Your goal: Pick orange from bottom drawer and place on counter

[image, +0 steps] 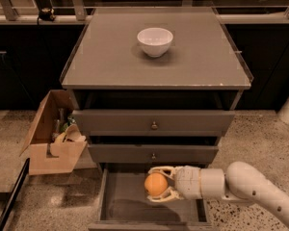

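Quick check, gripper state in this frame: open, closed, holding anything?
Gripper: closed on the orange, over the open bottom drawer.

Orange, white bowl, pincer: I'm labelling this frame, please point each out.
orange (156,185), camera view, middle of its skin.
white bowl (155,43), camera view, outer wall.
pincer (153,185), camera view, midway between fingertips, above the bottom drawer (135,210).

Three drawers (153,154), one white bowl (155,41), one cardboard box (53,153) and one orange (155,185) are showing; one gripper (154,185) is holding it over the bottom drawer (135,211).
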You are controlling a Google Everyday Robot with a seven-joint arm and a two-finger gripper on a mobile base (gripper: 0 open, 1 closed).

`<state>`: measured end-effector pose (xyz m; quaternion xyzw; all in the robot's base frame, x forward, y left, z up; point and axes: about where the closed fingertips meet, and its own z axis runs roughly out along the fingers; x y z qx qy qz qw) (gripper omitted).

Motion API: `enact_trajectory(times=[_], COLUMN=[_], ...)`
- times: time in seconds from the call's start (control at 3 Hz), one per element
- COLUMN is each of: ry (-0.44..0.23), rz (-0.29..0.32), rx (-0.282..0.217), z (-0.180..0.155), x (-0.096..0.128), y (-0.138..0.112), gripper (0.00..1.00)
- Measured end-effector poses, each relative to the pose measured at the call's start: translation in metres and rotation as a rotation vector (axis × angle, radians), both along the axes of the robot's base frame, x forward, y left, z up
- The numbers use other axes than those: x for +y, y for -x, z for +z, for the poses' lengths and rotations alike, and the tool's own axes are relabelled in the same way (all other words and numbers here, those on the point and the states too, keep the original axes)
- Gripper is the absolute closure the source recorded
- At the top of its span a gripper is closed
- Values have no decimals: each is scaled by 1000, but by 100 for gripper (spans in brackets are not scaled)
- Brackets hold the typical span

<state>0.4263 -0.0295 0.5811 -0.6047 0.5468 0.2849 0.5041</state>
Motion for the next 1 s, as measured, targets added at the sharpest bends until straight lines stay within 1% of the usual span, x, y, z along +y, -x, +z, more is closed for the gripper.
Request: enact_trajectory(times=[0.33, 0.67, 1.0], ry=[-6, 2, 25], rz=[45, 66, 51], rx=[-94, -188, -244], z=[60, 116, 161], x=[1, 3, 3], y=[4, 9, -2], gripper=[100, 100, 100])
